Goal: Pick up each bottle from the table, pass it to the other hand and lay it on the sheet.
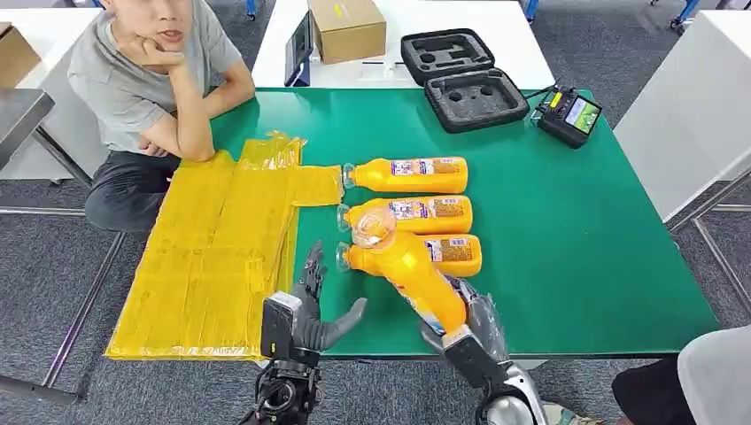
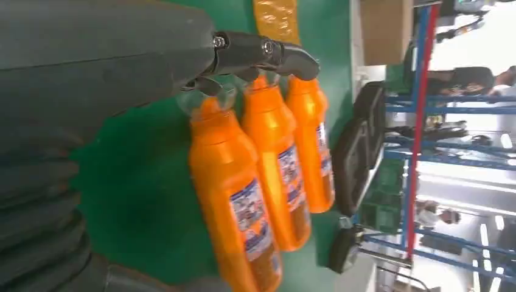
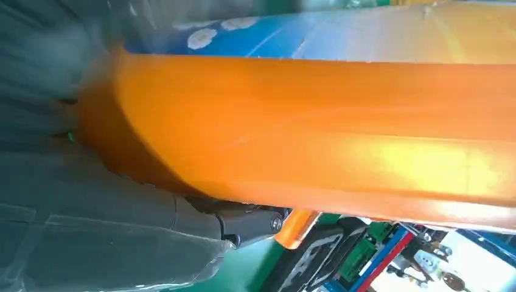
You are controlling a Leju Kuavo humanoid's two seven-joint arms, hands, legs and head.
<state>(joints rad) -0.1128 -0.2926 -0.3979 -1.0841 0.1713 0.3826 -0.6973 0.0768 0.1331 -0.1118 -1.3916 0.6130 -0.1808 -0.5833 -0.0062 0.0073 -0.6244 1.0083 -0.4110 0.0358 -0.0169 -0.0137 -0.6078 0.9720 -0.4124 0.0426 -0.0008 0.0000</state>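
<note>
One bottle (image 1: 409, 274) gripped in right hand (image 1: 474, 332); left hand (image 1: 310, 305) empty, fingers spread.

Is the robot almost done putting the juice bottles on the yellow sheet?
Not yet. The yellow sheet has no bottles on it, so none looks finished. The right hand holds one orange bottle lifted and tilted, cap toward the left hand, which waits with fingers apart, so the pass hasn't happened. Three more bottles lie on the green table.

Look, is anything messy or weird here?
The yellow sheet is crumpled at its far corner. Nothing is spilled: three bottles lie neatly on the table, one bottle is tilted in the right hand.
</note>
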